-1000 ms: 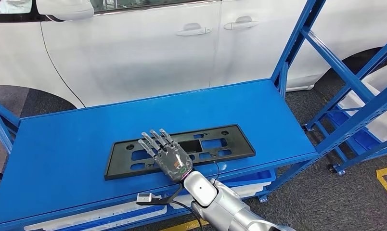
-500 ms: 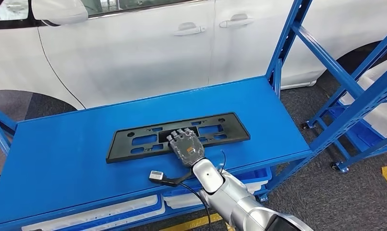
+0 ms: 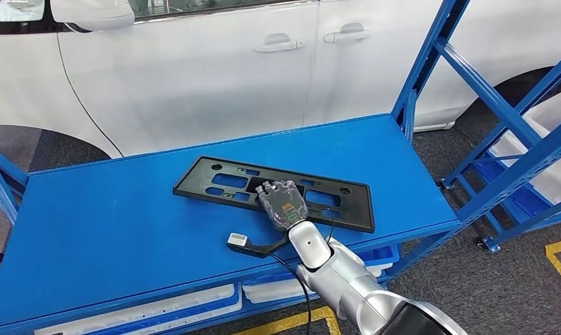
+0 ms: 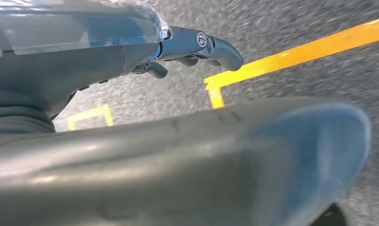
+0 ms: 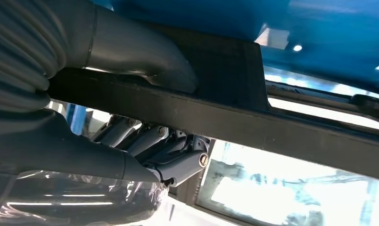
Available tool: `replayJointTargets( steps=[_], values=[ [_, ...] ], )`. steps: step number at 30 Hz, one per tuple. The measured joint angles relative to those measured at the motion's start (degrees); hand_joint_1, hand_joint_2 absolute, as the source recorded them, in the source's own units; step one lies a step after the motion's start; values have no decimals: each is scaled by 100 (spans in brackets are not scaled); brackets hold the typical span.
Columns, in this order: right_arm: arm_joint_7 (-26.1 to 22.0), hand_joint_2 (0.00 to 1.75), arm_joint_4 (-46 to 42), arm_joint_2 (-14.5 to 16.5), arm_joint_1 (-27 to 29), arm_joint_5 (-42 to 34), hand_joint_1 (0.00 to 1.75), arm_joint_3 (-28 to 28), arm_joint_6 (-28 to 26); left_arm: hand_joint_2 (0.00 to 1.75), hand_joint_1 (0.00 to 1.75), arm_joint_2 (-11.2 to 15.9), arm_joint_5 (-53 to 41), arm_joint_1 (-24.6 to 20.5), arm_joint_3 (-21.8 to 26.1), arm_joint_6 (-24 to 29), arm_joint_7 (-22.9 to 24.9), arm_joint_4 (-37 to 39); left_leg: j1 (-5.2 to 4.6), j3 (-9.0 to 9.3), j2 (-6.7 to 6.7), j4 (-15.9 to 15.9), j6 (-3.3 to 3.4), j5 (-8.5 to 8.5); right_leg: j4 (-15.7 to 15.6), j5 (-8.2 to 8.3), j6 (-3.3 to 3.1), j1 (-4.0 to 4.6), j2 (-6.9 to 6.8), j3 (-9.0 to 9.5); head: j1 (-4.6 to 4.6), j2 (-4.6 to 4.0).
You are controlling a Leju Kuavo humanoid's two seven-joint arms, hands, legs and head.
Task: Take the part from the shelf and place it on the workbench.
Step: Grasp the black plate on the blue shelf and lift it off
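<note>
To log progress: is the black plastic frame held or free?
Held: the right robot hand grips the black plastic frame, thumb opposite fingers.

Black slotted plate part [image 3: 215, 180] skewed on blue shelf [image 3: 110, 216].

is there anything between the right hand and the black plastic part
No gap. The right wrist view shows the right hand gripping the black part, thumb on one face and fingers on the other. The head view agrees.

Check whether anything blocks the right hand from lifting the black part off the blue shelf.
Nothing visible does. The right hand already grips the part: in the right wrist view the thumb lies on one face and the fingers curl under its edge. The shelf around it carries nothing else.
</note>
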Motion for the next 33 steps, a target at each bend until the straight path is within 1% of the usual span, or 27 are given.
replayJointTargets(
  steps=[1, 2, 3, 4, 6, 7, 8, 9, 10, 14, 15, 16, 17, 18, 19, 20, 21, 22, 23, 24, 26, 27, 28, 29, 31, 32, 33],
  values=[
    [-32, 175, 11, -7, 0, 0, 175, -20, -3, 44, 0, 1, 10, 2, 0, -13, -94, 0, -2, -6, 1, 2, 8, 1, 400, -153, 13, -10, 0, -198, 0, 0],
    [-63, 175, 20, -14, -1, 0, 175, -35, -5, 87, 0, 2, 19, 6, 1, -29, -199, 0, -4, -6, 0, 3, 9, 0, 673, -215, 24, -19, -1, -339, 0, 0],
    [-95, 175, 24, -19, -4, 0, 175, -48, -5, 131, 0, 2, 26, 10, 1, -53, -307, 0, -5, -2, -3, 5, 7, -2, 747, -168, 28, -27, -3, -385, 0, 0],
    [-128, 175, 26, -21, -10, 0, 175, -59, -5, 175, 0, 2, 30, 12, 1, -80, -408, 0, -5, 8, -8, 7, 2, -6, 552, -6, 22, -34, -5, -299, 0, 0],
    [-215, 175, 28, -22, -29, 0, 175, -91, -10, 175, 0, 1, 35, 11, 1, -134, -580, 0, -10, 26, -21, 17, -26, -23, -258, 392, -15, -39, -9, 86, 0, 0],
    [-272, 175, 28, -21, -38, -2, 175, -114, -23, 175, 0, 1, 32, 8, 1, -152, -649, 0, -20, 26, -27, 27, -50, -34, -613, 518, -37, -31, -10, 251, -1, 0],
    [-340, 175, 29, -19, -43, -14, 175, -143, -52, 175, 0, 1, 27, 7, 0, -163, -711, 0, -30, 19, -30, 35, -80, -42, -832, 574, -59, -20, -10, 346, -1, 0],
    [-394, 175, 29, -17, -44, -25, 175, -167, -81, 175, 0, 1, 23, 7, -1, -167, -754, 0, -40, 10, -31, 42, -104, -47, -918, 574, -73, -9, -9, 376, -1, 0],
    [-433, 175, 29, -16, -44, -37, 175, -182, -106, 175, 0, 1, 20, 7, -1, -168, -781, 0, -45, 3, -32, 45, -121, -48, -922, 576, -78, -1, -8, 369, -1, 0],
    [-464, 175, 29, -15, -43, -51, 175, -194, -128, 175, 0, 1, 20, 9, -2, -168, -798, 0, -44, 1, -31, 43, -133, -47, -919, 575, -85, 3, -6, 363, -1, 0],
    [-663, 175, -8, -15, -32, -215, 175, -255, -163, 175, 0, 4, 34, 11, -1, -173, -894, 0, -34, -14, -29, 78, -164, -81, -937, 587, -121, -5, -7, 369, -1, 0],
    [-1416, 175, -297, -27, 56, -889, 175, -427, -199, 175, 0, 8, 142, 18, 22, -271, -1163, 0, -20, -209, -26, 518, -209, -302, -955, 596, -170, -3, -7, 377, -2, 0],
    [-2378, 175, -746, -56, 186, -1808, 175, -631, -177, 175, 0, 11, 281, 27, 68, -400, -1481, 0, -6, -414, -24, 972, -254, -500, -973, 603, -219, 0, -6, 388, -2, 0],
    [-3377, 175, -1281, -91, 341, -2824, 175, -848, -128, 175, 0, 15, 427, 34, 123, -539, -1810, 0, 8, -582, -21, 1348, -296, -646, -991, 609, -265, 1, -6, 405, -2, 0],
    [-4162, 175, -1857, -132, 502, -3728, 175, -1020, -27, 175, 0, 16, 565, 40, 189, -677, -2054, 0, 11, -675, -20, 1568, -307, -693, -989, 599, -274, 10, -3, 421, -2, 0],
    [-4371, 175, -2239, -165, 601, -4111, 175, -1092, 87, 175, 0, 19, 611, 41, 243, -725, -2128, 0, 11, -515, -19, 1237, -300, -488, -985, 589, -264, 8, 0, 439, -2, 0],
    [-4360, 175, -2507, -191, 675, -4239, 175, -1142, 149, 175, 0, 23, 627, 40, 279, -745, -2152, 0, 11, -302, -18, 796, -286, -301, -978, 577, -249, 6, 3, 452, -1, 0],
    [-4304, 175, -2725, -217, 741, -4263, 175, -1186, 187, 175, 0, 27, 638, 38, 308, -757, -2164, 0, 2, -122, -20, 424, -258, -167, -966, 568, -225, 13, 9, 454, -1, 0],
    [-4268, 175, -2895, -242, 804, -4234, 175, -1222, 203, 175, 0, 30, 643, 37, 330, -767, -2170, 0, -10, -9, -23, 174, -227, -96, -956, 565, -196, 20, 14, 445, -1, 0],
    [-4268, 175, -3028, -263, 863, -4234, 175, -1251, 213, 175, 0, 31, 651, 38, 348, -775, -2174, 0, -25, 28, -27, 71, -194, -87, -950, 568, -166, 25, 18, 431, -1, 0],
    [-4496, 175, -3271, -301, 972, -4579, 175, -1284, 358, 175, 0, 32, 682, 41, 388, -782, -2207, 0, -32, 12, -30, 53, -124, -61, -951, 577, -98, 24, 22, 407, -1, 0],
    [-4700, 175, -3446, -337, 1032, -5003, 175, -1283, 524, 175, 0, 32, 706, 41, 411, -766, -2239, 0, -23, 10, -31, 38, -90, -41, -916, 544, -65, 17, 20, 389, -1, 0],
    [-4923, 175, -3735, -409, 1102, -5655, 175, -1256, 763, 175, 0, 31, 727, 38, 431, -737, -2281, 0, -11, 4, -31, 22, -49, -22, -799, 454, -35, 13, 16, 334, -1, 0],
    [-5089, 175, -4139, -511, 1166, -6439, 175, -1205, 1071, 175, 0, 30, 743, 35, 448, -708, -2318, 0, 0, -3, -32, 9, -15, -8, -557, 297, -9, 7, 12, 221, -1, 0],
    [-5237, 175, -5186, -749, 1301, -7993, 175, -1123, 1926, 175, 0, 32, 789, 48, 472, -691, -2353, 0, -10, -25, -35, 13, 22, -7, 206, -88, 31, -11, 6, -143, 0, 0],
    [-5254, 175, -5746, -839, 1378, -8579, 175, -1130, 2482, 175, 0, 35, 827, 63, 488, -702, -2347, 1, -15, -26, -34, 15, 25, -12, 546, -205, 46, -17, 6, -313, 0, 0],
    [-5256, 175, -6259, -895, 1472, -8997, 175, -1172, 3053, 175, 0, 38, 875, 79, 509, -708, -2328, 1, -17, -20, -33, 17, 24, -20, 709, -208, 55, -22, 5, -400, 0, 0]
  ],
)
